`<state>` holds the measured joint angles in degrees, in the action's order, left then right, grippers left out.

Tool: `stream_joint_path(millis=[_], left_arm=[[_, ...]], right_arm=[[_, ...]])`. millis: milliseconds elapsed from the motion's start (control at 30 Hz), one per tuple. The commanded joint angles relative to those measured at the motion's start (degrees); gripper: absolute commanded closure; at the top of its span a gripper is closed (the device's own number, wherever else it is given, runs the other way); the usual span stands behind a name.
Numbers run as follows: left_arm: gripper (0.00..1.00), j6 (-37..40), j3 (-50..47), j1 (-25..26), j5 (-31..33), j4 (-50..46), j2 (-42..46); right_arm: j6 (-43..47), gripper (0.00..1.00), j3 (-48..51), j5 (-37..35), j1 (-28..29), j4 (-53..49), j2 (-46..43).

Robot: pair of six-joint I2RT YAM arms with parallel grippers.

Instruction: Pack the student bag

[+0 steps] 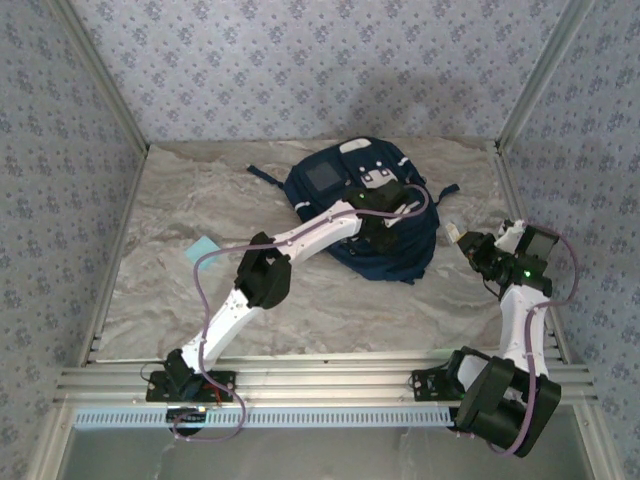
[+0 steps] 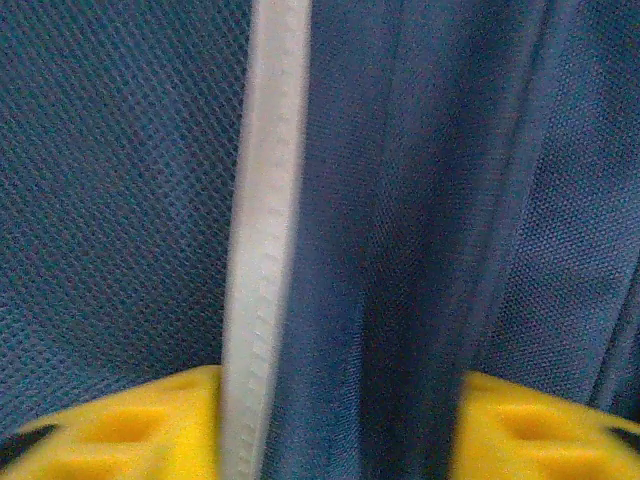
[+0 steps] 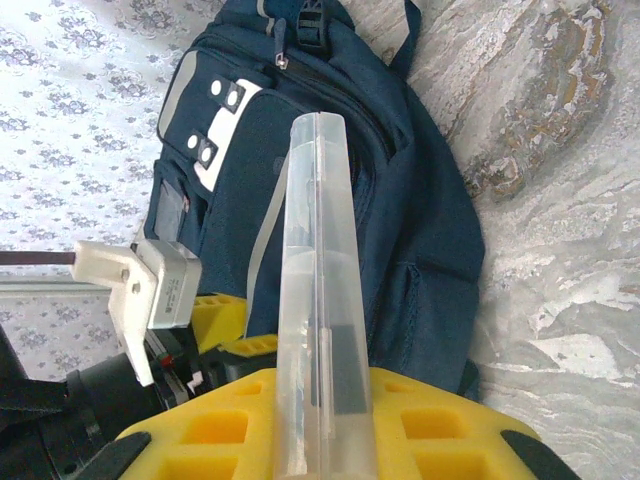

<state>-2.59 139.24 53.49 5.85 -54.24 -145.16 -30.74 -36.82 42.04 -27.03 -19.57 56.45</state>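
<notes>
While your left gripper (image 2: pixel 340 425) straddles a fold of the student bag (image 1: pixel 305 205) directly beneath it, jaws partly apart, grip unclear, your right gripper (image 3: pixel 325 430) is clamped on a clear plastic case (image 3: pixel 318 250), with the bag just ahead. Case not yet inside; packing looks barely started.

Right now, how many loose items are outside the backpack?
2: a small light-blue flat card on the marble table left of the navy-blue fabric backpack, and a clear plastic case gripped in the right hand. Others may be hidden.
</notes>
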Motion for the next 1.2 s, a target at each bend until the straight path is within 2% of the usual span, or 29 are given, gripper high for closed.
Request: stream_joint_path(millis=[0,100,133,167,500,867,1000,1167], left_arm=[[0.68,1.6,2.3,-0.6,1.5,-4.0,-0.4],[0.87,1.3,4.0,-0.6,1.1,-5.1,0.6],[0.97,1.1,4.7,-0.5,0.9,-5.6,1.1],[1.00,1.0,5.2,-0.6,0.6,-6.0,1.6],[1.00,-2.4,7.8,-1.3,-3.3,-7.3,7.2],[1.00,-7.8,11.4,-2.5,-8.2,-6.8,10.5],[1.00,-9.5,11.7,-2.8,-10.6,-5.2,10.4],[1.00,-12.0,11.9,-3.0,-14.8,-4.0,10.3]], right_arm=[[0.7,0.87,0.5,2.1,-0.4,-0.2,-1.5],[0.5,0.88,0.6,2.6,-0.1,0.0,-2.2],[0.4,0.88,0.8,2.6,0.1,0.1,-2.3],[0.3,0.88,0.9,2.8,0.5,0.3,-2.2],[-4.8,0.88,2.2,3.1,9.1,8.4,1.4],[-11.4,0.89,1.3,-0.8,18.8,18.8,8.8],[-13.4,0.89,0.9,-5.6,23.2,23.5,11.7],[-21.1,0.90,3.5,-13.3,26.9,36.7,16.9]])
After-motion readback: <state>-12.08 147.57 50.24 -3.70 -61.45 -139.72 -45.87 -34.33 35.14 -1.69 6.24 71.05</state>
